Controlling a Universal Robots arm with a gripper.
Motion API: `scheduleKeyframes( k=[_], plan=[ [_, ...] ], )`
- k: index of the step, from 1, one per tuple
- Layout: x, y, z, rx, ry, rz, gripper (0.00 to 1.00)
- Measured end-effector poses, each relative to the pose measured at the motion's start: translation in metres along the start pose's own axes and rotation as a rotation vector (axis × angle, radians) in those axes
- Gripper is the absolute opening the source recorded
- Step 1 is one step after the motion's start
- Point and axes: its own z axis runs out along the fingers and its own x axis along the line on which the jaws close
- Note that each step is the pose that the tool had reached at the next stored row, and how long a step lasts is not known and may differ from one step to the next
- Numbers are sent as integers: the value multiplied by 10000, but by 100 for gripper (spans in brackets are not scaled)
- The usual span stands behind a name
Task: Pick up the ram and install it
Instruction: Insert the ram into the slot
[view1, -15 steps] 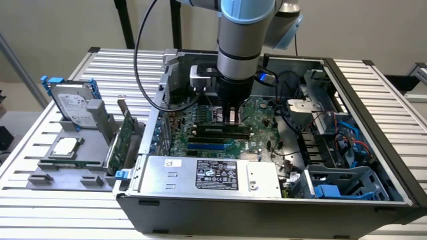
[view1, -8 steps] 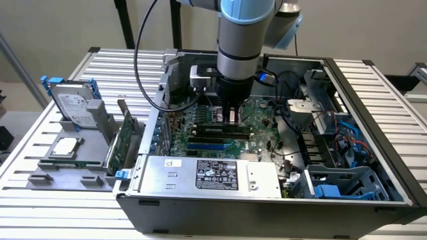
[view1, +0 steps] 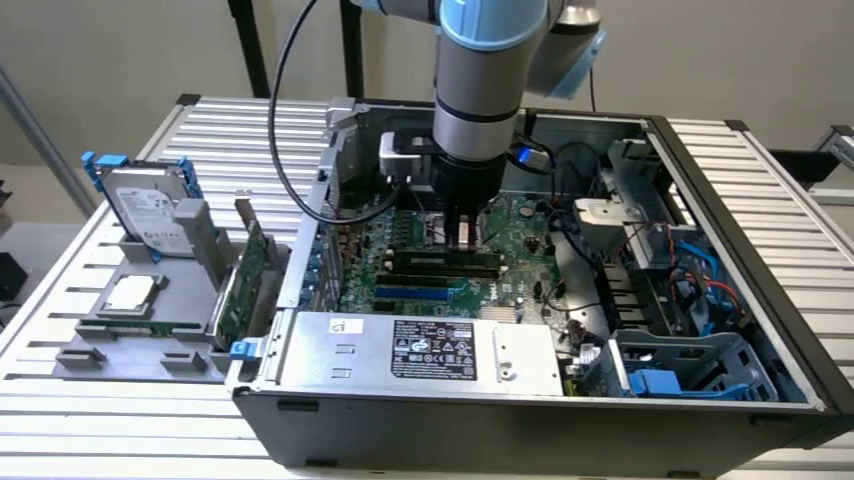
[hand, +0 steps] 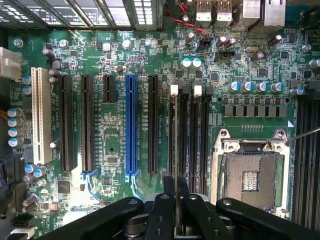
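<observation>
The thin green ram stick (hand: 175, 150) is edge-on, clamped in the black end effector (hand: 175, 210). Insertion step: it hangs over the black memory slot (hand: 172, 130), toward 12 o'clock. Seating appears to require straight downward pressure.

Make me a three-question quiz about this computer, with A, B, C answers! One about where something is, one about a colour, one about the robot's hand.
1. Where is the hard drive?
A on a grey stand at the exterior view's left
B on a chair
C in a bucket

2. What colour is the bright long slot between black ones?
A red
B orange
C blue

3. What is the gripper doing?
A waving a flag
B shut on the ram over the memory slots
C holding a cup

Answers: 1 A, it stands there upright; 2 C, the wrist view shows it blue; 3 B, its fingers pinch the thin stick.
</observation>
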Motion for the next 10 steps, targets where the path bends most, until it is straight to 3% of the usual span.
scheduleKeyframes(
  k=[10],
  plan=[
    [-6,8,15,2,-2,43,0]
  ],
)
